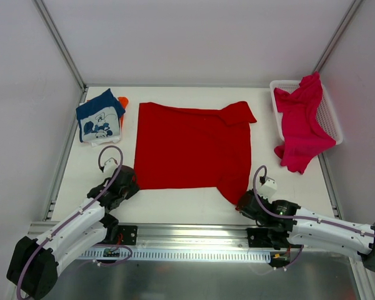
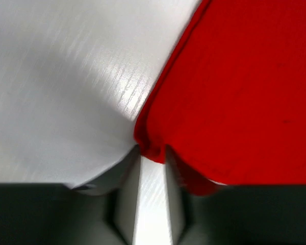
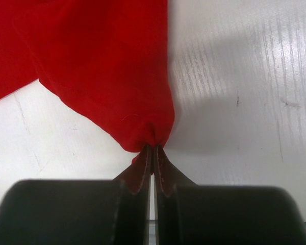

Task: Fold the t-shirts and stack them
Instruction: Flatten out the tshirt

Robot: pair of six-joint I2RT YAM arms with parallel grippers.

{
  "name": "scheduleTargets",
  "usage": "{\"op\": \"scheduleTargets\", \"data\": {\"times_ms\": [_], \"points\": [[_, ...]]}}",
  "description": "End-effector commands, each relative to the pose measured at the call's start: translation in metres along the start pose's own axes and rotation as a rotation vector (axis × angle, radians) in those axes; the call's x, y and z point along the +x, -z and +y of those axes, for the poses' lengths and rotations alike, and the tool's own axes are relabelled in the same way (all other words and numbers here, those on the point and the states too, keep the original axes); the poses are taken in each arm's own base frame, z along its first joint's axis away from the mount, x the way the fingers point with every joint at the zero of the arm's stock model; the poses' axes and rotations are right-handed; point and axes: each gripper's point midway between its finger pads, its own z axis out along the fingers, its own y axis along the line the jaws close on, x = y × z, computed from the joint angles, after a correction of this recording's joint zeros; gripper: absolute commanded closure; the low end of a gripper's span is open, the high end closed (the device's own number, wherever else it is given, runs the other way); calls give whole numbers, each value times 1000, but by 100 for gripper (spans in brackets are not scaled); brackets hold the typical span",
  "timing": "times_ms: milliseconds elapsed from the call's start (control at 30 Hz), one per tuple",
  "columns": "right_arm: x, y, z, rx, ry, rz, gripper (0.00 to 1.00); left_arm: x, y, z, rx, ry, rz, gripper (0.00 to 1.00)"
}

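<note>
The plain red t-shirt [image 1: 194, 147] lies spread flat in the middle of the table, one sleeve folded at its far right. My left gripper [image 1: 132, 183] is at its near-left corner and closing on the bunched hem, as the left wrist view [image 2: 153, 155] shows. My right gripper [image 1: 240, 201] is shut on the near-right corner, and the red cloth [image 3: 112, 66] puckers at its tips [image 3: 153, 148]. The folded navy t-shirt with white cartoon print [image 1: 100, 117] lies at the far left on the orange t-shirt [image 1: 124, 101]. The magenta-pink t-shirt [image 1: 303, 122] hangs crumpled over the basket.
The white mesh basket [image 1: 330, 115] stands at the far right against the wall. Metal frame rails run along the left edge and the near edge [image 1: 194, 232] of the white table [image 1: 194, 199]. White walls enclose the back and both sides.
</note>
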Motion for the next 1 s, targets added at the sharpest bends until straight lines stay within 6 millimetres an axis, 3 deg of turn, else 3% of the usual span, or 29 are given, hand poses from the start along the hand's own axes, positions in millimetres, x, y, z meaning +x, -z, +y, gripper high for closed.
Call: {"op": "scheduleTargets", "data": {"times_ms": [0, 100, 267, 433, 533, 567, 600, 633, 667, 700, 733, 767, 800, 833, 867, 900, 933, 967], "points": [[-1, -3, -4, 14, 13, -19, 100, 8, -3, 17, -67, -25, 16, 84], [-2, -3, -3, 13, 13, -20, 100, 8, -3, 18, -75, -28, 19, 100], [-9, 0, 1, 6, 31, -46, 100, 7, -2, 14, -59, -34, 22, 100], [-45, 28, 32, -95, 124, -135, 100, -24, 31, -34, 163, -122, -53, 100], [-84, 69, 66, -238, 210, -218, 100, -57, 77, -74, 336, -194, -127, 100], [-94, 83, 75, -280, 236, -237, 99, -76, 105, -93, 415, -221, -177, 100], [-118, 117, 94, -378, 287, -289, 100, -78, 121, -103, 473, -244, -166, 100], [-129, 137, 103, -437, 317, -309, 100, -87, 140, -113, 526, -257, -188, 100], [-133, 158, 115, -521, 359, -298, 100, -106, 174, -129, 604, -282, -246, 100], [-155, 197, 128, -625, 407, -356, 100, -109, 190, -135, 649, -306, -246, 100], [-162, 217, 135, -692, 432, -377, 100, -117, 209, -140, 686, -316, -272, 100], [-164, 239, 143, -785, 463, -381, 100, -133, 242, -148, 752, -327, -333, 100], [-182, 271, 145, -862, 491, -450, 100, -136, 259, -152, 796, -343, -348, 100], [-188, 288, 146, -906, 506, -478, 100, -143, 275, -154, 824, -347, -379, 100], [-190, 304, 146, -963, 533, -488, 100, -154, 304, -157, 878, -356, -432, 100], [-205, 332, 144, -1014, 555, -549, 100, -155, 319, -158, 917, -372, -447, 100], [-210, 345, 142, -1042, 565, -569, 100, -166, 346, -158, 960, -373, -500, 100], [-210, 359, 140, -1085, 589, -575, 100, -170, 357, -157, 971, -392, -533, 100]]}}
